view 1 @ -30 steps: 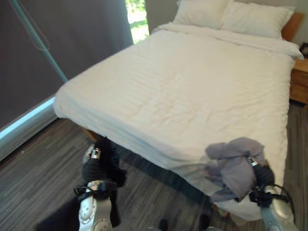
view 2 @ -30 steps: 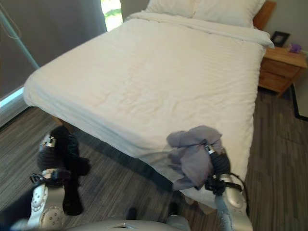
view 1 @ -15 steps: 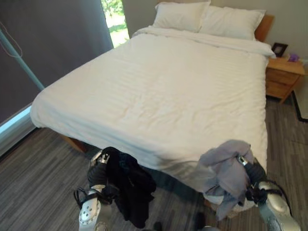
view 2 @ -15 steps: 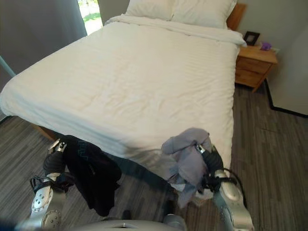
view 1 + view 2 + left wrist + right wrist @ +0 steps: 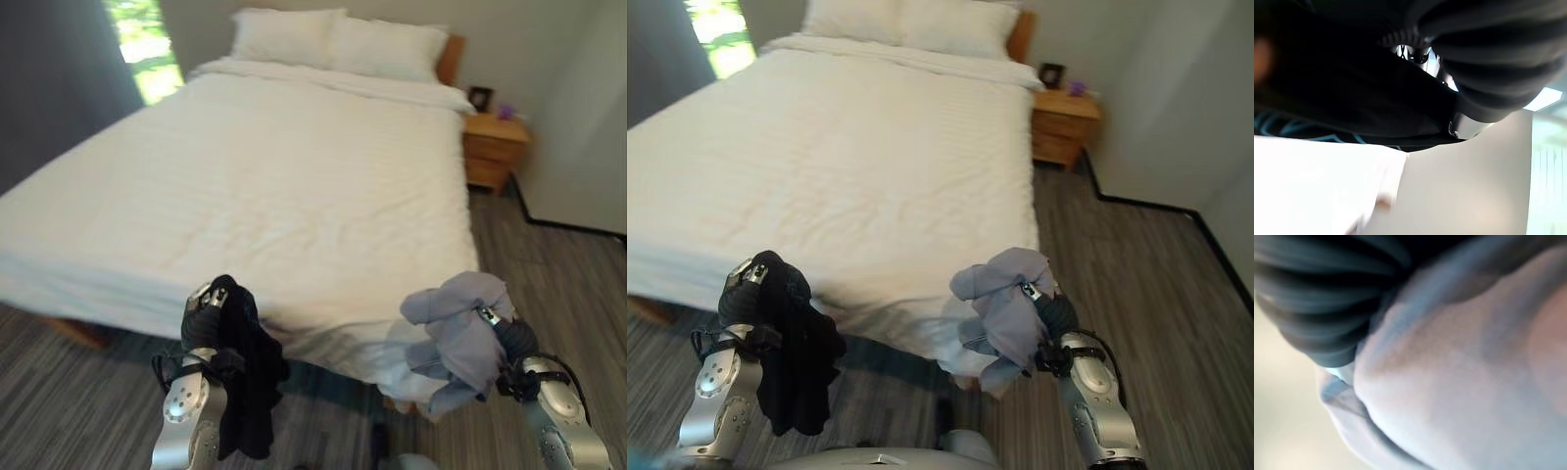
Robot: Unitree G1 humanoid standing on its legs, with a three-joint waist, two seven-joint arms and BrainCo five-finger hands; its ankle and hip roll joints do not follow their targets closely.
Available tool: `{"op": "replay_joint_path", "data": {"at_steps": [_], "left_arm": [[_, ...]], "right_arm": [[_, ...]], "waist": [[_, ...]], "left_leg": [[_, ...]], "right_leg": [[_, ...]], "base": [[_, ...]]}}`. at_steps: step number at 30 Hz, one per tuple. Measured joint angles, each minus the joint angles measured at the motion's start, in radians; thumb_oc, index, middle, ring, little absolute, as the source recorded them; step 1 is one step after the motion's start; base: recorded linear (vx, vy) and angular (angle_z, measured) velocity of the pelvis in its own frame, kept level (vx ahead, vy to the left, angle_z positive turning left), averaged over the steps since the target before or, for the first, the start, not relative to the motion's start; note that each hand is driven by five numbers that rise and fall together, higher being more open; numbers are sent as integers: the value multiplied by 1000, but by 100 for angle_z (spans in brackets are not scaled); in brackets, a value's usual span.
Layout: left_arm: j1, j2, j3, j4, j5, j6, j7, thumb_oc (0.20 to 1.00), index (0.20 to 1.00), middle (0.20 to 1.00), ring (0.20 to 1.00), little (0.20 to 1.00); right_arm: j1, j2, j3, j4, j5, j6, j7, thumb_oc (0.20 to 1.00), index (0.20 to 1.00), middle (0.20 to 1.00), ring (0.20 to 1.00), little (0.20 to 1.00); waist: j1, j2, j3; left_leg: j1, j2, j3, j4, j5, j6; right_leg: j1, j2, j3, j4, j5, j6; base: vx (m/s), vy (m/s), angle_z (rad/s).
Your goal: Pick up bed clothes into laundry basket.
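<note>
My left hand (image 5: 208,315) is raised in front of the foot of the bed, shut on a black garment (image 5: 251,390) that hangs down from it above the floor. In the left wrist view the same black cloth (image 5: 1327,93), with a teal print, lies right against the hand's ribbed cover. My right hand (image 5: 1055,315) is held up at the bed's near right corner, shut on a bunched grey garment (image 5: 1003,302) that drapes over its fingers. That grey garment (image 5: 1459,382) bulges close in the right wrist view.
The bed (image 5: 245,176) with its white duvet stretches ahead, two pillows (image 5: 333,39) at its head. A wooden nightstand (image 5: 495,147) stands at its far right beside a pale wall (image 5: 578,98). Grey plank floor (image 5: 1136,255) runs along the bed's right side.
The camera has swung to the right, so the bed sits further left and the right-hand floor and wall show. The black garment still hangs from my left hand. Both hands keep their garments.
</note>
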Motion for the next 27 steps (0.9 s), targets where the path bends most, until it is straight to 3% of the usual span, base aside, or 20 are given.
{"op": "replay_joint_path", "data": {"at_steps": [2,4,7,9,10,11,13,14,15,17,18,19,20,21,22,23,24,25,26,27], "left_arm": [[-28,12,5,-14,1,-5,6,200,200,200,200,200],[-47,38,-8,-28,2,-22,2,200,200,200,200,200],[-77,63,38,-24,4,-33,-2,200,200,200,200,200],[-59,67,81,-8,37,-33,-3,200,200,200,200,200],[-47,62,111,-2,43,-35,6,200,200,200,200,200],[-44,51,112,-4,42,-36,9,200,200,200,200,200],[-22,41,152,-1,42,-41,16,200,200,200,200,200],[-26,29,163,5,42,-39,15,200,200,200,200,200],[-27,30,163,4,42,-39,15,200,200,200,200,200],[-16,22,183,2,43,-39,15,200,200,200,200,200],[-8,22,195,-6,43,-39,14,200,200,200,200,200],[-11,21,195,-22,43,-39,13,200,200,200,200,200],[-17,8,198,-20,43,-40,5,200,200,200,200,200],[-13,3,198,-23,43,-38,4,200,200,200,200,200],[-13,0,198,-31,43,-39,-3,200,200,200,200,200],[-11,1,193,-44,40,-39,-2,200,200,200,200,200],[-12,15,193,-50,40,-41,-3,200,200,200,200,200],[-13,10,188,-47,38,-38,-3,200,200,200,200,200],[-9,8,187,-52,38,-38,-2,200,200,200,200,200],[-14,3,174,-52,36,-39,-1,200,200,200,200,200]], "right_arm": [[49,25,-48,-8,1,-2,-2,200,200,200,200,200],[74,50,-125,-6,2,-12,-19,200,200,200,200,200],[59,50,-196,-1,1,-23,-47,200,200,200,200,200],[61,65,-225,10,-1,-30,-67,200,200,200,200,200],[77,60,-219,7,-1,-35,-69,200,200,200,200,200],[85,59,-218,5,-4,-35,-69,200,200,200,200,200],[90,70,-185,4,-14,-33,-67,200,200,200,200,200],[88,73,-170,4,-26,-33,-65,200,200,200,200,200],[82,73,-163,3,-32,-33,-66,200,200,200,200,200],[14,76,-106,11,-42,-29,-81,200,200,200,200,200],[-3,69,-73,-2,-44,-29,-82,200,200,200,200,200],[-5,62,-72,-41,-49,-35,-69,200,200,200,200,200],[-2,58,-74,-31,-48,-43,-64,200,200,200,200,200],[6,55,-72,-29,-49,-36,-63,200,200,200,200,200],[26,43,-74,-29,-48,-35,-60,200,200,200,200,200],[42,24,-77,-31,-48,-34,-59,200,200,200,200,200],[56,18,-81,-33,-47,-34,-59,200,200,200,200,200],[52,18,-88,-26,-47,-30,-61,200,200,200,200,200],[53,17,-89,-30,-46,-32,-61,200,200,200,200,200],[48,18,-90,-29,-40,-33,-62,200,200,200,200,200]], "waist": [[-59,-39,1],[-80,-38,1],[-82,10,31],[-57,50,42],[-37,77,54],[-47,80,53],[-19,76,50],[-6,73,47],[1,70,46],[26,53,48],[48,39,41],[51,52,34],[55,68,28],[54,75,18],[56,82,13],[47,58,-1],[49,17,-23],[46,21,-23],[48,21,-24],[74,12,-20]], "left_leg": [[4,-40,54,37,-15,4],[-13,-43,127,44,-11,2],[-33,25,312,-6,7,38],[-7,71,453,-20,6,44],[15,90,475,-31,7,41],[24,100,510,-39,-1,32],[51,112,537,-43,-1,25],[68,119,571,-46,-3,24],[70,120,577,-39,-1,19],[-11,138,635,131,-19,-6],[-34,146,640,119,-38,-24],[-37,155,614,24,-28,-50],[-29,197,627,-9,37,-87],[-28,216,625,-13,29,-92],[-33,248,628,-8,28,-95],[-36,246,622,-3,35,-108],[-45,227,617,8,46,-119],[-39,245,611,19,75,-126],[-36,250,590,25,80,-134],[-56,250,486,79,80,-131]], "right_leg": [[4,-2,97,42,16,28],[-11,5,116,-18,-16,66],[-87,18,62,43,-16,88],[-72,-90,-345,129,-59,41],[-28,-175,-474,171,-78,49],[0,-204,-512,202,-99,61],[65,-221,-498,223,-107,42],[105,-241,-511,285,-178,7],[118,-224,-514,253,-177,3],[139,-176,-518,117,-98,-73],[132,-172,-512,62,-62,-62],[143,-144,-519,1,-71,-42],[156,-119,-535,-23,-78,-30],[157,-108,-544,-16,-94,-10],[111,-118,-527,166,-152,-51],[94,-146,-504,259,-205,-52],[111,-161,-472,211,-249,-29],[127,-136,-466,187,-225,-30],[145,-118,-456,156,-215,-49],[166,-93,-409,106,-189,-81]], "base": [[-176,289,-120],[-224,258,-146],[-262,127,-199],[-308,126,-222],[-222,81,-197],[-386,106,-190],[-197,20,-151],[-88,-23,-111],[-185,-124,-129],[-162,-196,-156],[-32,-183,-154],[1,-155,-124],[8,-233,-71],[-6,-290,-42],[-17,-316,-8],[-36,-286,14],[-34,-167,20],[-51,-126,5],[-38,-123,-42],[-36,-122,-92]]}}
